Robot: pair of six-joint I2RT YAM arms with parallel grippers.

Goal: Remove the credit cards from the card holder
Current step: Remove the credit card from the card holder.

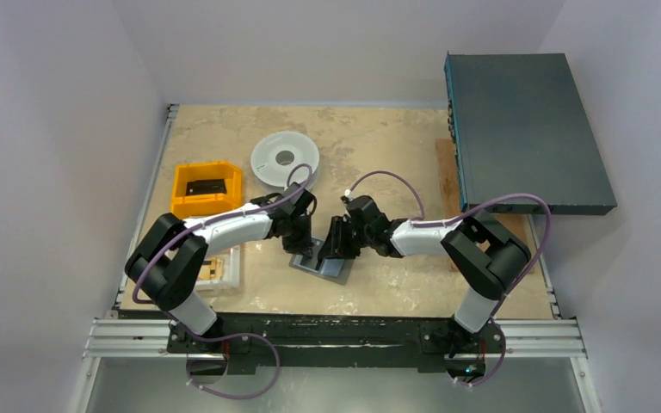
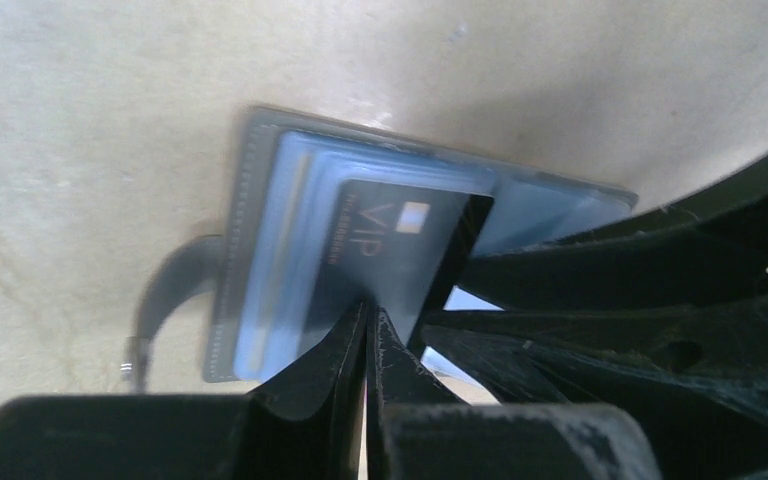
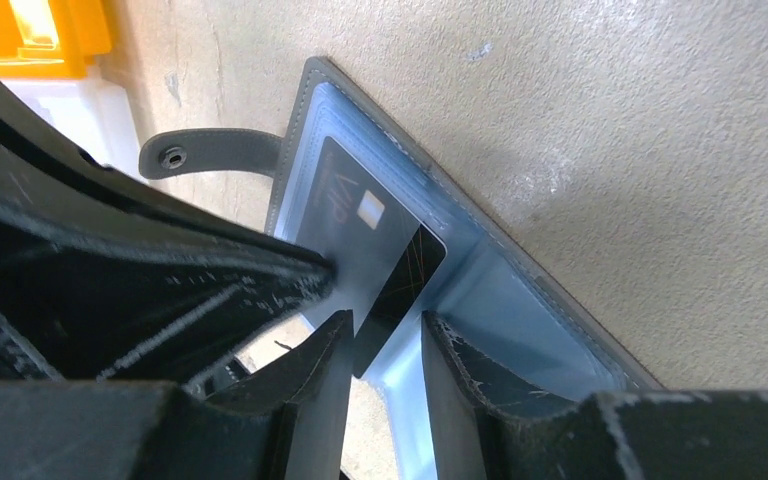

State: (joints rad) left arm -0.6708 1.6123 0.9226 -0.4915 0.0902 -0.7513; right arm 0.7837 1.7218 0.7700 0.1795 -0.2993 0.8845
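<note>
The slate-grey card holder [image 1: 337,274] lies open on the table between both arms, its snap strap [image 3: 220,152] sticking out to one side. A black credit card [image 2: 400,240] marked VIP sticks up out of its bluish clear sleeves [image 2: 280,260]. My left gripper [image 2: 370,310] is shut over this card's face. My right gripper [image 3: 385,332] is open, its fingers straddling the card's other corner, one fingertip [image 3: 450,350] resting on the sleeve. In the top view the left gripper [image 1: 303,248] and right gripper [image 1: 334,249] meet over the holder.
A pale round spool [image 1: 284,159] lies behind the grippers. A yellow bin [image 1: 206,189] with a black item stands at the left, a white tray [image 1: 224,268] in front of it. A large dark box [image 1: 525,129] overhangs the right side above a wooden board [image 1: 446,172].
</note>
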